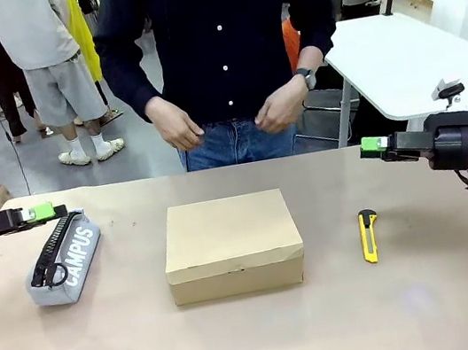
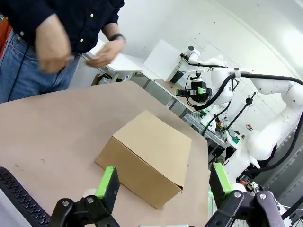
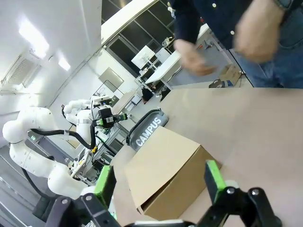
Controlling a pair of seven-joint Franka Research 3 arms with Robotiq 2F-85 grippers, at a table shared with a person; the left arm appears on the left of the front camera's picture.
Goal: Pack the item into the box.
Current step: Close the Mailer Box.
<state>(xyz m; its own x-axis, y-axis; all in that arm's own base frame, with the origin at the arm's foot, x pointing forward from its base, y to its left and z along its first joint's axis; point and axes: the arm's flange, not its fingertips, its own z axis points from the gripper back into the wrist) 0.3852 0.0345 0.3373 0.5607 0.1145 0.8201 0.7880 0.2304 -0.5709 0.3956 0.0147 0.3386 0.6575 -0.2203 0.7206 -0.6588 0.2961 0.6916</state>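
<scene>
Beige and bare for the most part, the tabletop (image 1: 244,344) carries the box (image 1: 231,245) at its middle, and I see its lid flap down flat, closed. I cannot spot the item anywhere on the surface from my cameras; whether it lies inside the box I cannot tell. Left of the box, well apart, the grey CAMPUS pencil case (image 1: 64,259) lies with its zip up; right of the box, also apart, lies the yellow-and-black utility knife (image 1: 369,236). My left gripper (image 2: 161,187) hovers out beyond the pencil case, fingers (image 2: 106,182) spread wide with nothing between them, the box visible past them. My right gripper (image 3: 158,182) hangs beyond the knife on the box's other side, its fingers (image 3: 213,178) just as wide and empty. Behind the box, at the far edge, a person in a dark buttoned shirt stands with both hands (image 1: 175,122) held at the waist, off the tabletop.
</scene>
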